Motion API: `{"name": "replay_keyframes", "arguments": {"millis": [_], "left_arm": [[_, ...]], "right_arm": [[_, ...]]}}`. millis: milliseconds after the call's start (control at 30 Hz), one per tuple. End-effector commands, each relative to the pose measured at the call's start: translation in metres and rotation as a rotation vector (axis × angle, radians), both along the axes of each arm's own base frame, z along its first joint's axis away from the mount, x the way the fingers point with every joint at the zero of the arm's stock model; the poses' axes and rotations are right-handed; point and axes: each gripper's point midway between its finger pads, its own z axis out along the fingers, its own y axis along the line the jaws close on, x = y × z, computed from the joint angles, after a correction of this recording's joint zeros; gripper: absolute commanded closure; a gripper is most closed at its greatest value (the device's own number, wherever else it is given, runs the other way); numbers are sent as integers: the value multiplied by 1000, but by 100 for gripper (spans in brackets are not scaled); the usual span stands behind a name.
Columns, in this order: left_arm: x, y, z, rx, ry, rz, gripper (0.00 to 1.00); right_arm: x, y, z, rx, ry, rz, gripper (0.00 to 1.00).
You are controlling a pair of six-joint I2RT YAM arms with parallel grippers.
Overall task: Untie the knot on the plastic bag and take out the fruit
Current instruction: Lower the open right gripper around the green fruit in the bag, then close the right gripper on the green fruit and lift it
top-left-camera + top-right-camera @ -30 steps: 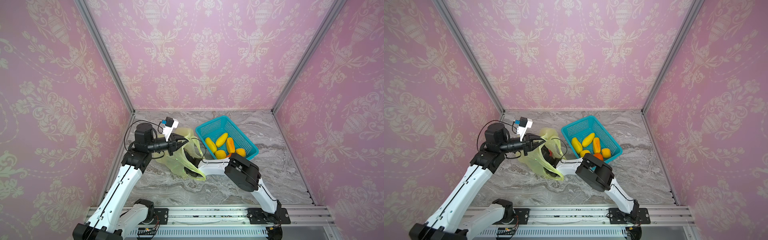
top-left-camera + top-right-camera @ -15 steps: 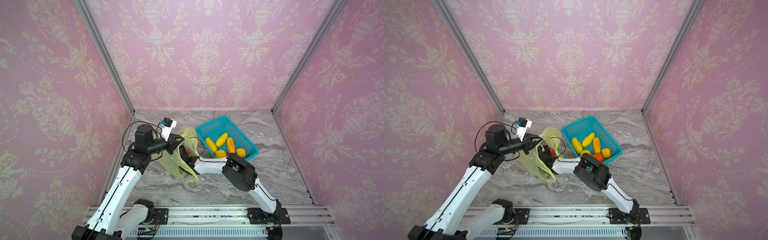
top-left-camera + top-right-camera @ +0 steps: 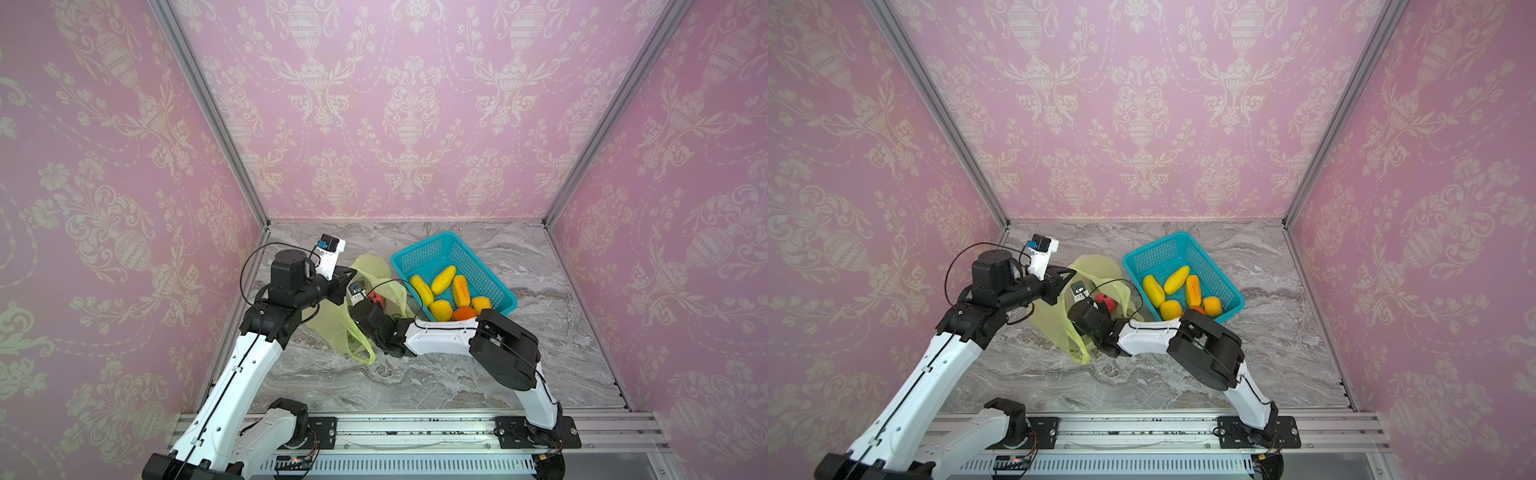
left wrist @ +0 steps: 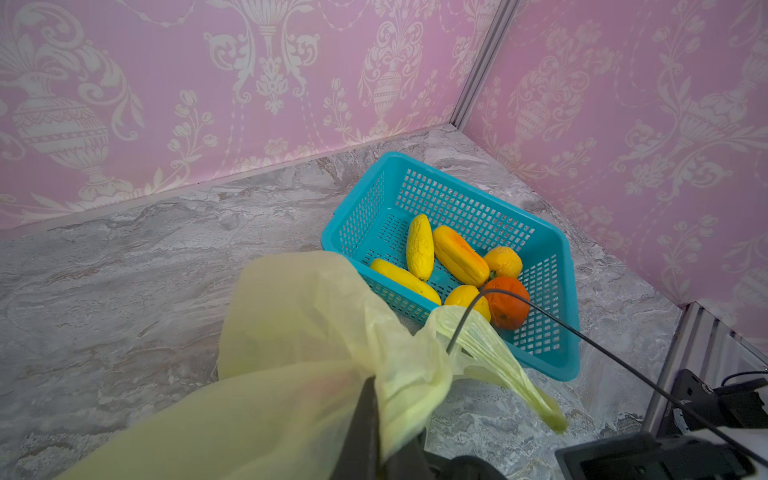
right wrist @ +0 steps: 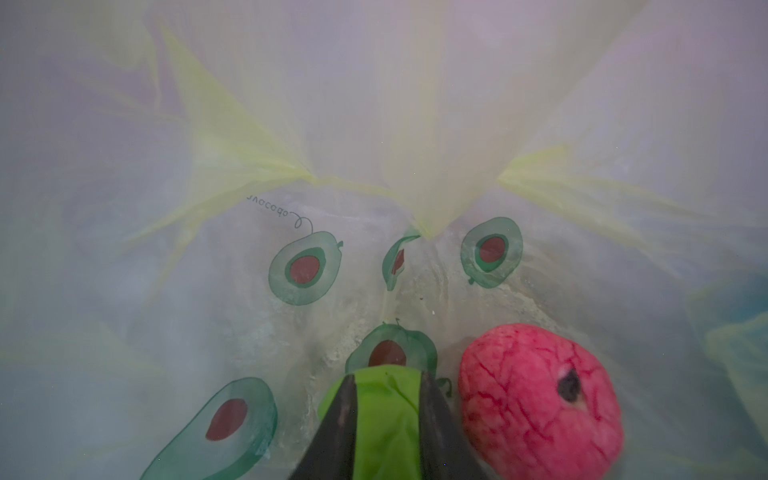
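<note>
Right wrist view looks inside the plastic bag [image 5: 216,137], and the green fruit [image 5: 382,424] sits right between the two fingers [image 5: 340,419] of the right gripper [image 5: 387,376], which is still closing on it from both sides. The pink-red fruit [image 5: 540,399] lies just beside one finger. I think the green fruit could pop out if the squeeze is only on its round end, since it looks soft and smooth. The thin bag floor lies right under the fingertips, so a bit of plastic may be pinched too, and then the whole bag would come along when the arm pulls back. The pink-red fruit could get bumped and roll deeper, away from the gripper. In the left wrist view, the left gripper [image 4: 376,399] is shut tight on a bunch of the bag's edge and holds the mouth up. No tied knot shows; one loose handle [image 4: 511,374] hangs down past that gripper. If the slippery plastic slides out of it, the mouth would flop onto the right gripper and hide the fruit. A black cable [image 4: 582,336] from the right arm lies across the bag's edge and could snag it. Beyond both grippers stands the teal basket [image 4: 361,212] with yellow and orange fruit [image 4: 419,247] in it; a low swing could knock its wall.
</note>
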Motion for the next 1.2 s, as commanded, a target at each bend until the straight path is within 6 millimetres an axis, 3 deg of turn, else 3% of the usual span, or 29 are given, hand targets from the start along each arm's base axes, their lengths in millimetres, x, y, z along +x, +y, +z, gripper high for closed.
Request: {"name": "replay_keyframes", "arguments": {"millis": [0,100,167,233,300,367,467,667,800,1000,1167], "left_arm": [[0,3,8,24,-25,8,92],[-1,2,9,21,-28,2,93],[0,2,9,23,-27,1,92],[-1,2,9,22,-27,1,93],[-1,2,10,23,-30,2,93],[-1,3,10,23,-33,3,93],[-2,3,10,22,-33,3,93],[-1,3,9,25,-30,6,92],[-2,4,10,25,-33,8,92],[-1,5,10,30,-32,14,92],[2,10,8,49,-30,45,92]], "right_arm": [[-7,-3,24,60,-14,12,76],[-6,-6,21,51,-6,-5,75],[-6,-6,10,29,16,-15,65],[-5,-7,-5,2,44,-30,48],[-4,-8,-19,-32,65,-42,39],[-3,-8,-29,-63,76,-48,30],[-1,-4,-40,-88,85,-46,26],[1,7,-68,-124,122,-39,29],[5,5,-76,-149,126,-50,35],[1,3,-55,-105,109,-39,55],[-5,-6,-16,-44,69,-25,69]]}}
